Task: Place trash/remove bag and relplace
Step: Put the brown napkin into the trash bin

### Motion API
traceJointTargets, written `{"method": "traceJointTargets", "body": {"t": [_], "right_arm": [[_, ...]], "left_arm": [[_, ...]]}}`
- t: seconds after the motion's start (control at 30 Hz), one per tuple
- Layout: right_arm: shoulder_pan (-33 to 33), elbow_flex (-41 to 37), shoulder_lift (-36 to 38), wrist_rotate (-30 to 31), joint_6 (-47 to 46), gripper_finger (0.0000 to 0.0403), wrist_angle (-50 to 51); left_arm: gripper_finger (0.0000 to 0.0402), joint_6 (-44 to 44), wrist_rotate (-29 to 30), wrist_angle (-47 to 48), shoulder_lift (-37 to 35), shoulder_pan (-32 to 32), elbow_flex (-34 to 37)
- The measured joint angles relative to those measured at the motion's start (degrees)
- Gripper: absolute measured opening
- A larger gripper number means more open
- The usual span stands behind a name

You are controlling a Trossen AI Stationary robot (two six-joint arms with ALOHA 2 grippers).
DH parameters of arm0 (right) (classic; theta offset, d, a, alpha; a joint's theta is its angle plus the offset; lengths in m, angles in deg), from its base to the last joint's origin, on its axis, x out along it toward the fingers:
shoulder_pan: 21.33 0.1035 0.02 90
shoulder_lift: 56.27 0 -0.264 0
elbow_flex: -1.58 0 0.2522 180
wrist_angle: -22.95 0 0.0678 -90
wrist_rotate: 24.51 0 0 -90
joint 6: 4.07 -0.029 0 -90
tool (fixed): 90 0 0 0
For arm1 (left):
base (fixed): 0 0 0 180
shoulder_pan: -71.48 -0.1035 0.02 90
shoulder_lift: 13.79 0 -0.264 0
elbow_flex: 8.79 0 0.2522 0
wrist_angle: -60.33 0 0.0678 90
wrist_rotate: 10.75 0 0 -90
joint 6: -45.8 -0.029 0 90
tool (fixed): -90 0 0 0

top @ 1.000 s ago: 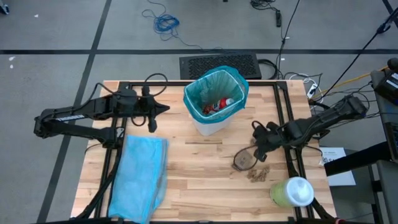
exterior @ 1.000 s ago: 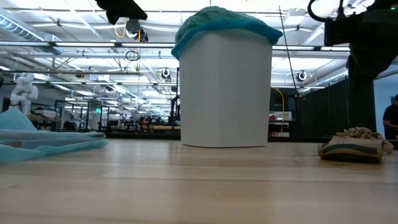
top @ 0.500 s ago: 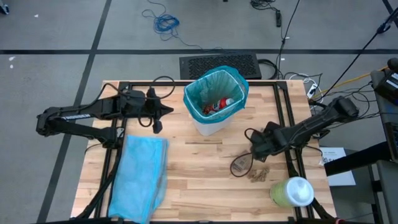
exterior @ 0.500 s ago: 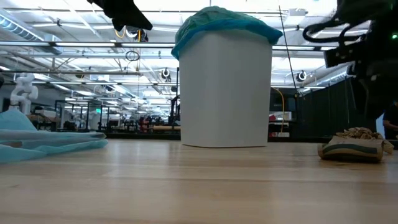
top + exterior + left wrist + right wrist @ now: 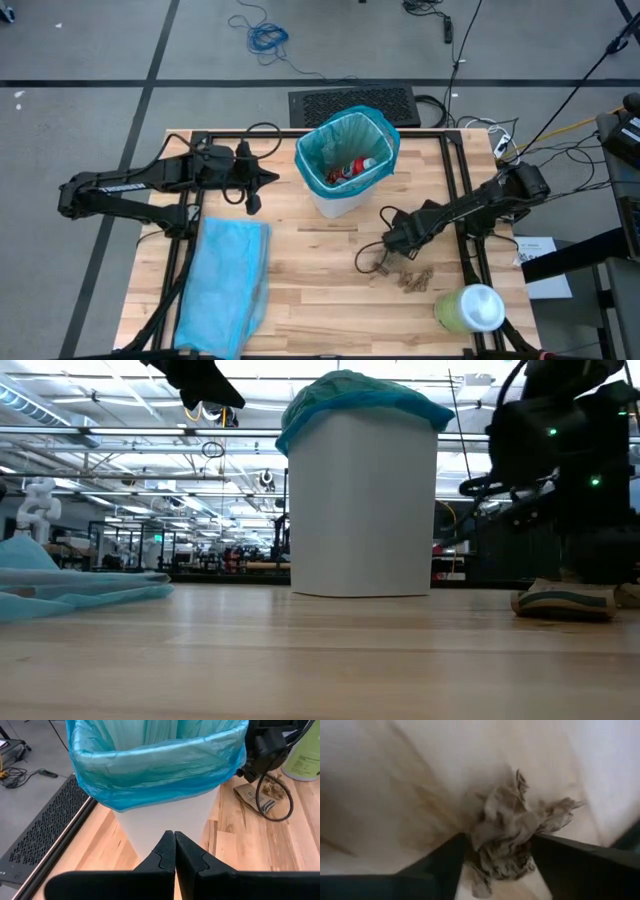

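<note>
The white bin stands at the table's far middle, lined with the teal bag, whose edge is folded over the rim. Red and white trash lies inside it. Brown paper scraps lie on the table to the bin's near right. My right gripper is low over a crumpled brown scrap, open, one finger on each side of it. My left gripper hovers shut, left of the bin and facing its white wall. The sky-blue bag lies flat at the near left. My right gripper comes at the crumpled brown scrap from above, slanting toward the table's left. The scrap lies on the wood between its two fingers. Whether the fingers touch it, I cannot tell.
A pale-green container with a white top stands at the near right corner, close to the scraps. A black frame rail runs along the table's edges. Bare wood lies between the sky-blue bag and the scraps.
My right gripper has gone toward the table's left and near edge and come down onto the brown scraps. My left gripper has moved a little toward the bin and then kept still.
</note>
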Motion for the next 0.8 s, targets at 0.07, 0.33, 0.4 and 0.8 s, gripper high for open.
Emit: {"method": "traceJointTargets", "body": {"t": [0.07,0.33,0.4,0.8], "right_arm": [[-0.52,0.12,-0.98,-2.29,2.34,0.0146,-1.87],[-0.26,1.68,2.92,-5.69,5.64,0.0013,-4.32],[0.12,2.92,5.74,-6.75,6.73,0.0006,-4.48],[2.67,16.23,19.48,-6.47,17.94,0.0001,-7.07]], "left_arm": [[0.0004,0.02,0.0,-0.02,0.0,0.0,0.01],[0.0005,0.0,0.0,-0.02,0.0,0.0,0.0],[0.0005,0.02,0.0,-0.04,0.0,-0.01,0.01],[0.0005,0.44,-0.02,-0.04,0.0,0.04,0.0]]}}
